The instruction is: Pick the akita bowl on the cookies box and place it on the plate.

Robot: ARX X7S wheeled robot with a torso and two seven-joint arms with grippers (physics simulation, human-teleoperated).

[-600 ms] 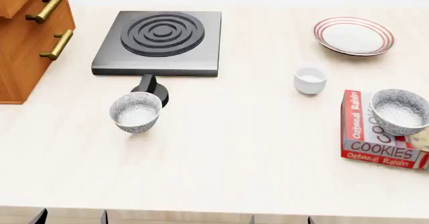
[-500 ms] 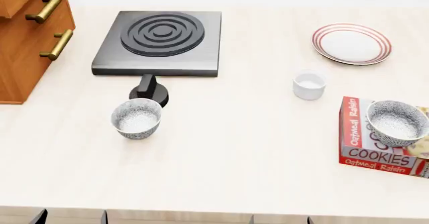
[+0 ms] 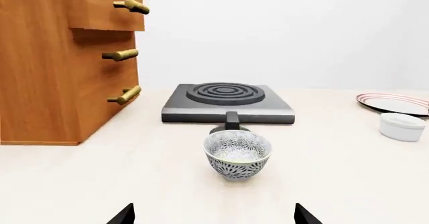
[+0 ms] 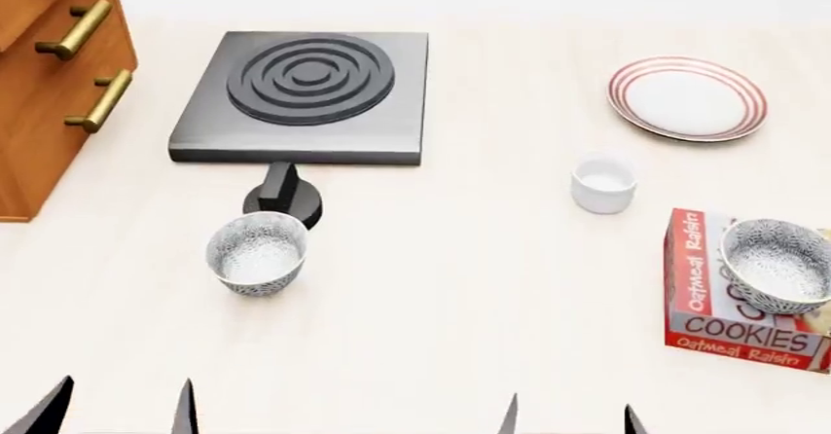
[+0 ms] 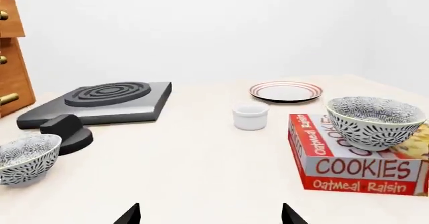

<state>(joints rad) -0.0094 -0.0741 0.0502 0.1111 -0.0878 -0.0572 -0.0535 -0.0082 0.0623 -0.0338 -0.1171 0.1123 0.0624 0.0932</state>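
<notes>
The akita bowl, speckled grey and white, sits upright on the red-and-white cookies box at the table's right edge. Farther back on the right lies the plate, white with red rings. At the near edge, my right gripper stands open with nothing between its fingertips, well short of and left of the box. My left gripper is open too, near the front left, facing a second speckled bowl.
A small plain white cup stands between the plate and the box. A black hotplate with its knob lies at the back left. A wooden drawer cabinet occupies the far left.
The head view has shifted: everything on the table sits lower in the frame, and both grippers' fingertips now show at the bottom edge. Nothing on the table has moved.
</notes>
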